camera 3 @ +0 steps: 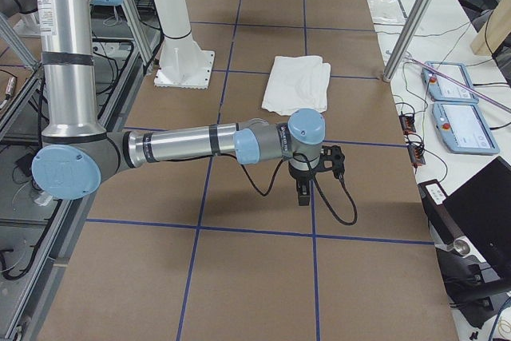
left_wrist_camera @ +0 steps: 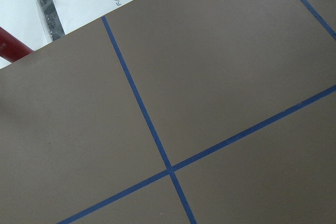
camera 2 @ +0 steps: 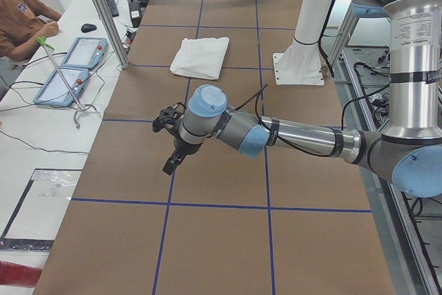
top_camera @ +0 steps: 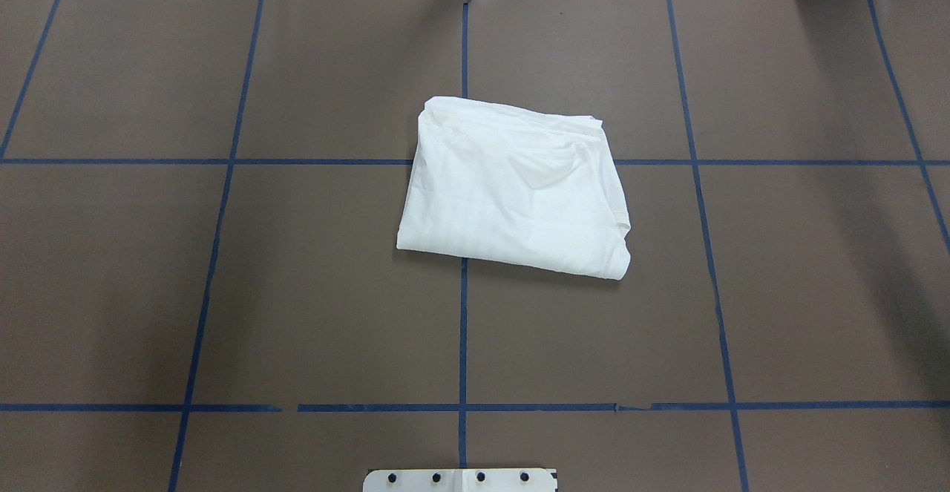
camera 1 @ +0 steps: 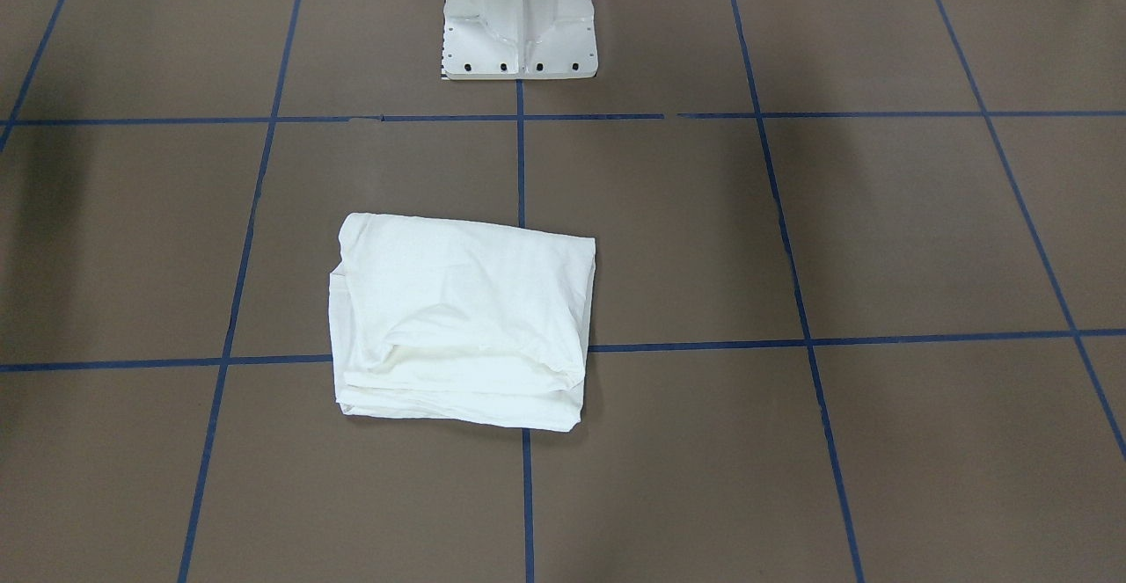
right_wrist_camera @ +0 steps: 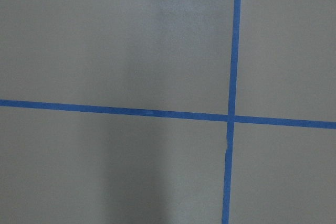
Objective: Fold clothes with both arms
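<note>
Brown matte sheeting covers the bench, smooth and flat, gridded with blue tape. Judgement: a surface this slick could let the bundle skate instead of creasing if it is nudged sideways.

Left arm and right arm, silver tube with light-blue caps, reach high over bare bench toward opposite ends, both well apart from the cloth.

White metal pedestal base is bolted at the robot's side.

White cotton T-shirt lies in front of the base at mid-bench, over a tape crossing, mostly to the robot's right of the centre line. It is a soft, roughly rectangular stack with uneven corners, its layered edges loose and puffed on the side away from the robot. No print shows. The fold looks essentially done. Risk: another pinch catching only the top layer would peel the stack open.

Left tool and right tool, black, show only in the side views, so I cannot tell whether they are released or clenched. Nothing hangs from either.
</note>
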Available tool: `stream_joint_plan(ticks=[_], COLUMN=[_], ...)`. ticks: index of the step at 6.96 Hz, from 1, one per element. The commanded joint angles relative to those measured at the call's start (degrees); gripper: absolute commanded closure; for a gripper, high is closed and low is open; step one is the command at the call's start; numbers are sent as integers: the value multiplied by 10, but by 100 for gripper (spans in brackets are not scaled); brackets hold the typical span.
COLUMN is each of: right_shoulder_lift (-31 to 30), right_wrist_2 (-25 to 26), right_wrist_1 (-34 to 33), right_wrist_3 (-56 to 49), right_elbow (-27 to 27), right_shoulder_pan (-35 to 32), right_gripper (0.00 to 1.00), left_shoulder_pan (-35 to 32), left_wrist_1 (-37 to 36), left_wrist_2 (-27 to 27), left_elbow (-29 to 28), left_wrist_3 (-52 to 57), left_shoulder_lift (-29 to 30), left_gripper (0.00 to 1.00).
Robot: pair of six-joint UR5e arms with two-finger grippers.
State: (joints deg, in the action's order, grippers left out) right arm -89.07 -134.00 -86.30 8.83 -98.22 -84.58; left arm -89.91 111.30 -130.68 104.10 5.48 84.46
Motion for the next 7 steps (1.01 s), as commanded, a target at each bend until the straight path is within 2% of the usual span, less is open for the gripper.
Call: stream_joint_plan(ticks=[1,3,4,6,7], right_shoulder_lift=[6,3,1,-2,-3], right_wrist_2=[15,5,5,2,-5], right_wrist_1=[0,0,0,0,0], right_wrist_3=[-2,2,2,1,2], right_elbow=[0,-6,-7,-7,-7], right_shoulder_pan=[18,17,17,16,16], right_gripper=[0,0,0,0,0], left_shoulder_pan=[3,3,3,4,4], left_wrist_1=[-1,-5,-8,-119,-138], left_wrist_2=[-4,-45,-45,-41,-42], left_elbow=[-11,-13,-16,-28,-29], left_wrist_3=[0,0,-2,-2,0], left_shoulder_lift=[12,12,11,54,55], left_gripper=[0,0,0,0,0])
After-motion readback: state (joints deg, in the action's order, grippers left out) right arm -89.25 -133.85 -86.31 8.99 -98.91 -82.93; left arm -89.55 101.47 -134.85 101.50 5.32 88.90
